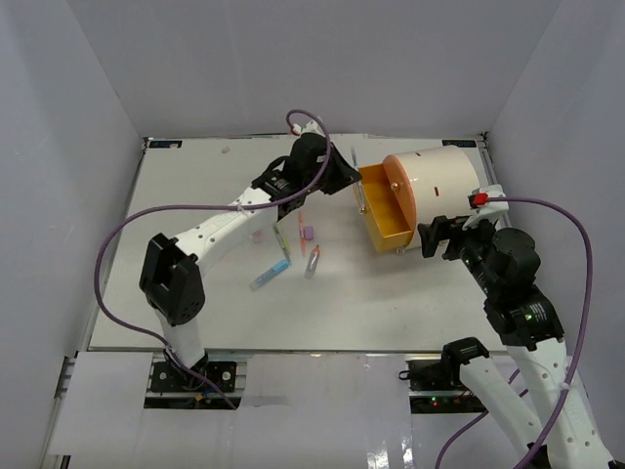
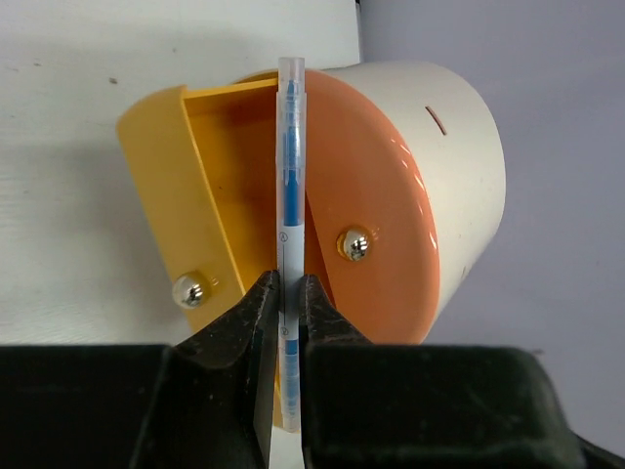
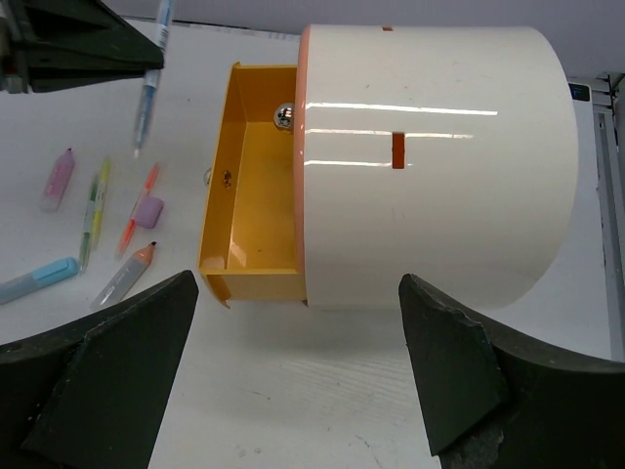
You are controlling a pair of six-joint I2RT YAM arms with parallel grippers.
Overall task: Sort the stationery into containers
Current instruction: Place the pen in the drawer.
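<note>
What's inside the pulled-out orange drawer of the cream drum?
Visible floor of the orange plastic drawer looks bare; the part tucked in the cream cylindrical drum is hidden.

Cream drum [image 3: 430,156] lies on side on white worktop [image 3: 293,391], orange slot [image 3: 397,149] on its wall. Orange drawer [image 3: 249,195] pulled out from drum's face, inside bare. Shiny knob [image 3: 283,115] on face above drawer.

Right hand [image 3: 298,281] in foreground, dark fingers [image 3: 98,381] spread wide, drum beyond gap.

Top left: left hand [image 3: 78,44] grips blue pen [image 3: 146,93], tip down, above worktop, just left of drawer.

On worktop left of drawer: pink cap [image 3: 59,179], green pen [image 3: 95,210], orange pen [image 3: 139,207], purple cap [image 3: 147,211] touching orange pen, blue marker [image 3: 39,278], clear pen [image 3: 124,277] with orange tip.
</note>
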